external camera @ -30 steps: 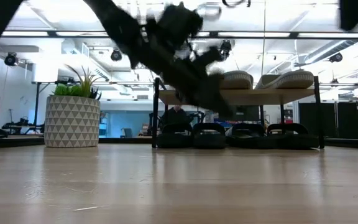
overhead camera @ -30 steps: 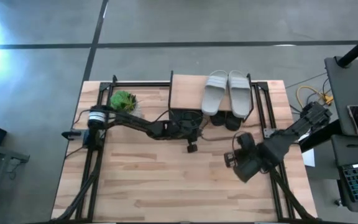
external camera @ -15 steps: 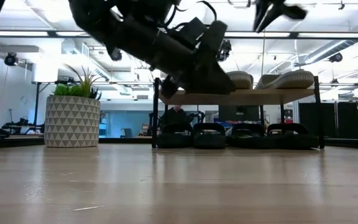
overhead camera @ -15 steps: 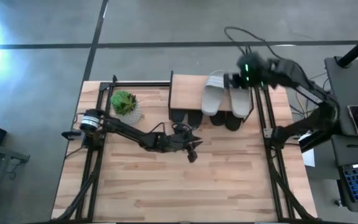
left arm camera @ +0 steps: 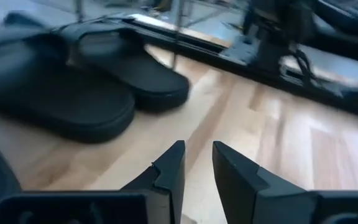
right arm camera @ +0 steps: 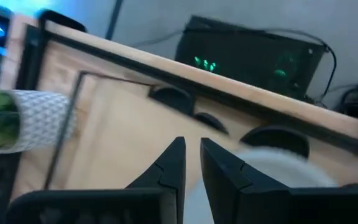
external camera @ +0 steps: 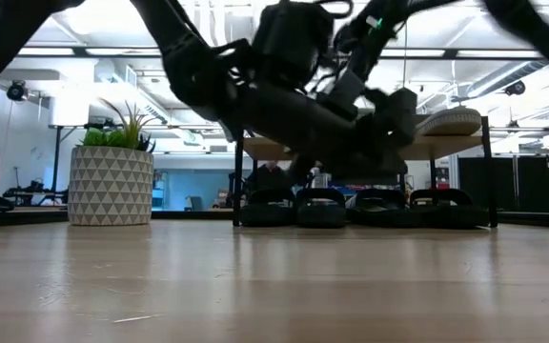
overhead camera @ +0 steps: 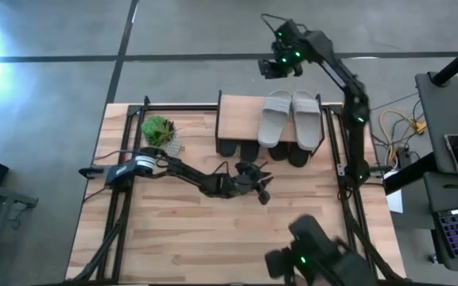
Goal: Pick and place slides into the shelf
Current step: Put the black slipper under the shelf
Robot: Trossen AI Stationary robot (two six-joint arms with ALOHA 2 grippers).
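Your left hand (overhead camera: pixel 262 191) hovers empty, fingers slightly apart, near the shelf (overhead camera: pixel 241 119). Your right hand (overhead camera: pixel 273 67), nearly closed and empty, is raised beyond the far edge. All slides (overhead camera: pixel 293 119) look shelved.

Matt black slides (left arm camera: pixel 73 87), likely rubber; pale wood table (overhead camera: pixel 213 230).

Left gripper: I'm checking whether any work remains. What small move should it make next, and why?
Probably a short retreat toward its own side, away from the shelf. The left gripper is nearly closed and empty above the table. Two grey slides lie on the plank and four black slides sit beneath, with none loose on the table. The right gripper hangs beyond the shelf.
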